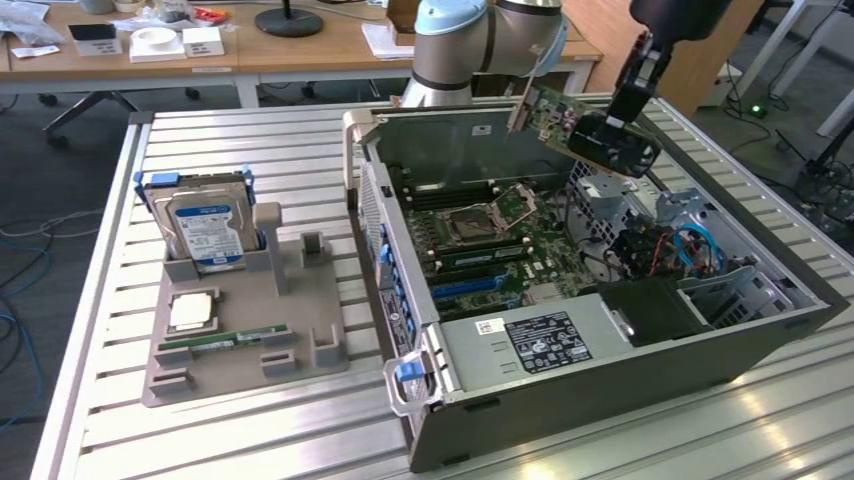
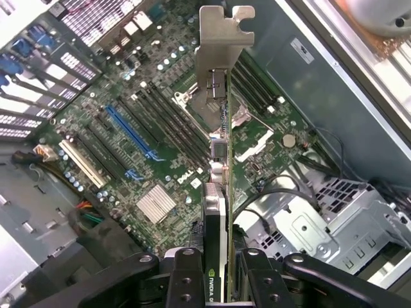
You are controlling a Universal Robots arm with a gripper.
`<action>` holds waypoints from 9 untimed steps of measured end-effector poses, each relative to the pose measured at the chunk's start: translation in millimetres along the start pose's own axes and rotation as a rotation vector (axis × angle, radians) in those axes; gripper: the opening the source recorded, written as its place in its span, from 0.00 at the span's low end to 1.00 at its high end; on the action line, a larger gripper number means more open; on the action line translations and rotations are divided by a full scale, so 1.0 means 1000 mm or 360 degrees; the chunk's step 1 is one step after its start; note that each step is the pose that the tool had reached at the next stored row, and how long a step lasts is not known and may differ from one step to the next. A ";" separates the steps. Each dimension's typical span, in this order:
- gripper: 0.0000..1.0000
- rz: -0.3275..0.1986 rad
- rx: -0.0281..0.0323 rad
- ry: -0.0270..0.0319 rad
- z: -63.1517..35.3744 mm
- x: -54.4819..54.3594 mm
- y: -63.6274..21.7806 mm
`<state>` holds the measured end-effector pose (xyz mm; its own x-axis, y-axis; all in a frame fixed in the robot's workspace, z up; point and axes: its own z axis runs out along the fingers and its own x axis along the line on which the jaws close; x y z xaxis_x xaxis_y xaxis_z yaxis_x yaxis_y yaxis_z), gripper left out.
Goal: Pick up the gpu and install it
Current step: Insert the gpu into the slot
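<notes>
Tabletop (image 1: 254,425) of metal slats carries the work on my exterior feed. On it lies the open computer case (image 1: 607,375), its motherboard (image 1: 487,235) facing up. Beside the case, toward the exterior view's left, sits a grey parts tray (image 1: 310,335) with a hard drive (image 1: 207,232) standing upright in it and a green memory stick (image 1: 224,341) lying flat nearer the front.

I see the gpu (image 1: 550,115) up in the air above the case's far end, tilted, touching nothing below. The gripper (image 1: 618,112) is clamped on it. From the wrist feed I look along the card's edge to its silver bracket (image 2: 221,38), with the fingers (image 2: 257,282) pressed against both faces and the blue slot (image 2: 131,133) well below.
</notes>
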<state>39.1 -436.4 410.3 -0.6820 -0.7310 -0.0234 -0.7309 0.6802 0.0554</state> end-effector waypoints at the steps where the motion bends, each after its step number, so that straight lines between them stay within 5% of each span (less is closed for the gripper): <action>1: 0.27 -0.0018 -0.00004 0.00009 0.0000 0.000 0.0000; 9: 0.27 -0.0162 -0.00034 0.00093 0.0000 0.000 0.0001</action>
<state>39.1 -436.3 410.3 -0.6043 -0.7964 -0.0231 -0.7962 0.6025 0.0552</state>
